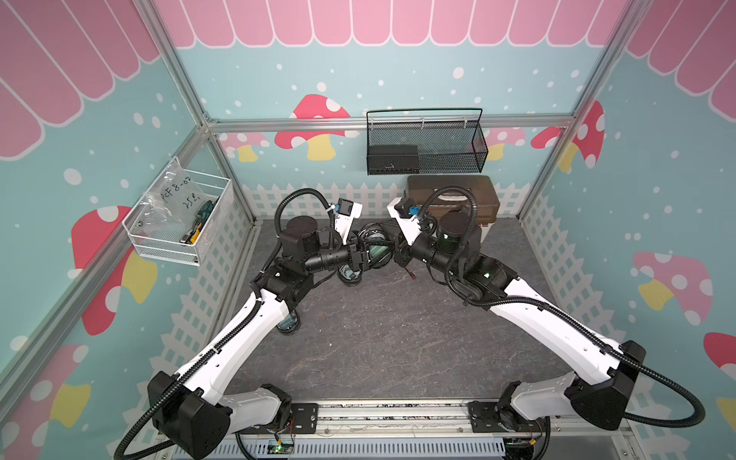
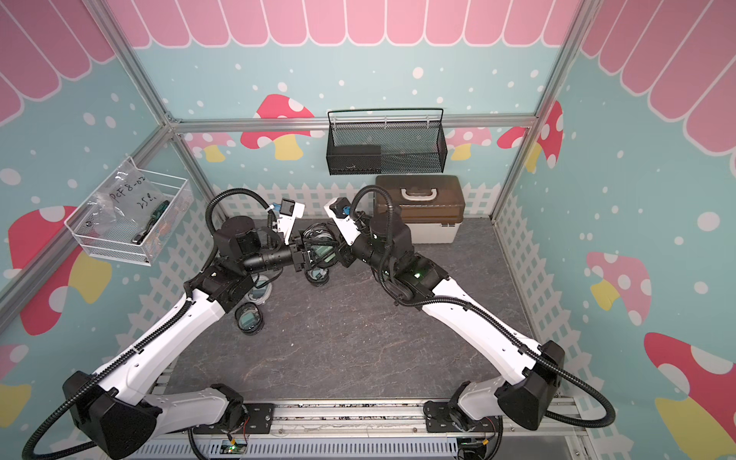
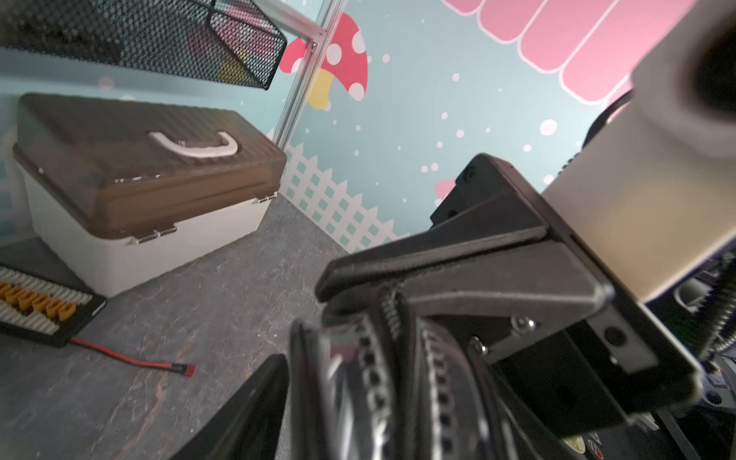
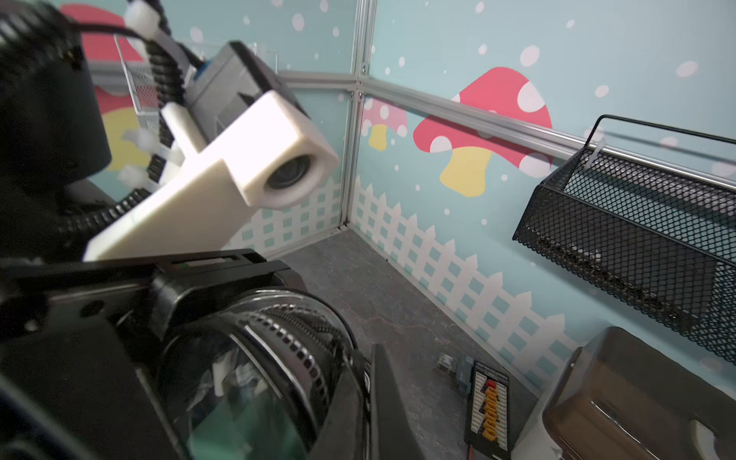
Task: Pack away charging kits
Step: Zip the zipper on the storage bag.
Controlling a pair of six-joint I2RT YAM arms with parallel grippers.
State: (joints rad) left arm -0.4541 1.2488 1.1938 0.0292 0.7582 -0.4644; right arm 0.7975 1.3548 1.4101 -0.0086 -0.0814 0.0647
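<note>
I hold one charging kit [image 2: 322, 250] clear of the worktop [image 2: 358, 350], towards the back, where my two arms meet. It is a round clear zip pouch with something teal inside. My right tool [image 3: 334, 278] is clamped tight on the pouch's zipped rim. My left tool [image 2: 308, 257] has its jaws spread wide on either side of the pouch. In the left wrist view one finger [image 3: 247, 410] stands just beside the rim, and I cannot tell whether it touches.

More kits in similar pouches lie on the worktop. A second kit [image 2: 249, 316] is beside my left forearm, and a third kit [image 2: 316, 275] is just in front of the held one. The white box [image 2: 420, 233] with its brown lid shut stands at the back right under the black mesh basket [image 2: 386, 147]. The black board [image 3: 40, 306] with orange connectors lies near the box.
</note>
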